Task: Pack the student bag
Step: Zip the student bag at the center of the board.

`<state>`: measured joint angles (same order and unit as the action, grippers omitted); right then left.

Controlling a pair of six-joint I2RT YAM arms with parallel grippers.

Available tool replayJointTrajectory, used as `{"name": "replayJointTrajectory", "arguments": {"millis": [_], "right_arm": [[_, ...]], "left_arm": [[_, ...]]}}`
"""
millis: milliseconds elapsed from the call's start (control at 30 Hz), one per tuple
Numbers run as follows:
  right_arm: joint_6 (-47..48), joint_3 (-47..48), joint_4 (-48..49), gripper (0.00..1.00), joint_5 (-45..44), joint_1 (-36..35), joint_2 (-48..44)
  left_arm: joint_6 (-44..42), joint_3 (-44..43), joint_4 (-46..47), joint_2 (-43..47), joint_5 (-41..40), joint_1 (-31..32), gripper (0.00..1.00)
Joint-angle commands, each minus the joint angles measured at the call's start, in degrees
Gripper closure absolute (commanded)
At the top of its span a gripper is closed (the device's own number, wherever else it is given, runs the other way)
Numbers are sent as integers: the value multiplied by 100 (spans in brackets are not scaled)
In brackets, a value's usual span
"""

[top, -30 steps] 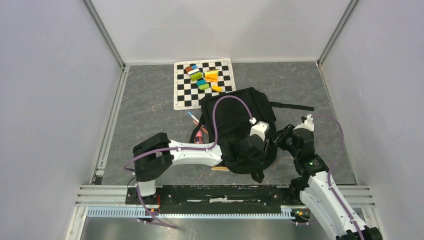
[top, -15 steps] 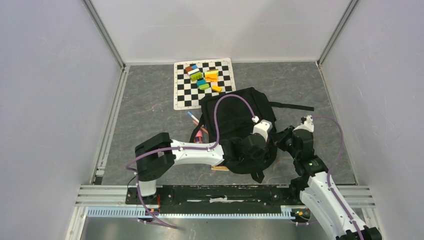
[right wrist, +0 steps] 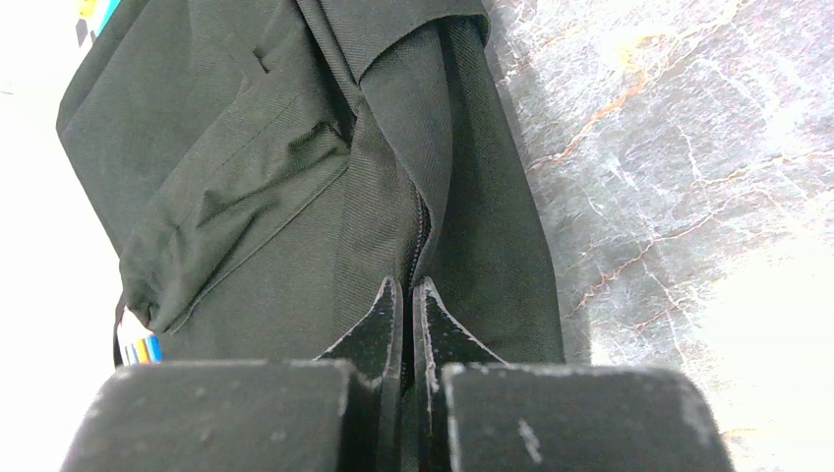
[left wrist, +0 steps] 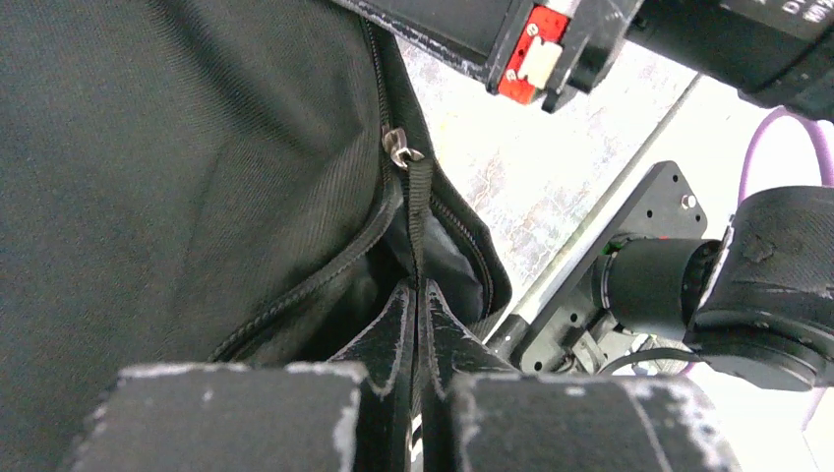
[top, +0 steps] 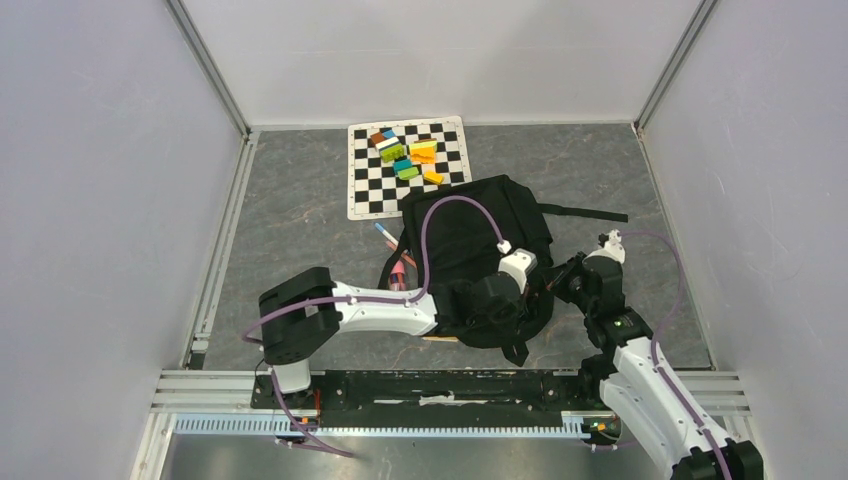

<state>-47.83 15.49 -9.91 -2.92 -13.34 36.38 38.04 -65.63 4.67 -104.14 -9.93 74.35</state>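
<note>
Unreadable dark interior of student bag (left wrist: 177,147)

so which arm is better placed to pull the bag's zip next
Left. The left gripper is shut on the zip's pull strap, while the right gripper only pinches the student bag's fabric.

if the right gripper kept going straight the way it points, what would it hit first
the student bag: the right gripper is shut with its tips at the zip seam, seemingly pinching it, so going on would just push into black fabric
</note>
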Motion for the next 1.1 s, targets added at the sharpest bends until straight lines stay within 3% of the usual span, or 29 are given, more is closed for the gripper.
{"name": "replayJointTrajectory", "arguments": {"millis": [0, 567, 1067], "right_arm": [[155, 243, 279, 100, -322, -7, 101], [231, 341, 541, 100, -773, -6, 481], [472, 758, 604, 100, -1038, -2, 831]], "left_arm": [[-156, 212, 2, 537, 105, 35, 98], [-289, 1076, 157, 1364, 949, 123, 98], [-343, 2073, -112, 2102, 733, 131, 98]]}}
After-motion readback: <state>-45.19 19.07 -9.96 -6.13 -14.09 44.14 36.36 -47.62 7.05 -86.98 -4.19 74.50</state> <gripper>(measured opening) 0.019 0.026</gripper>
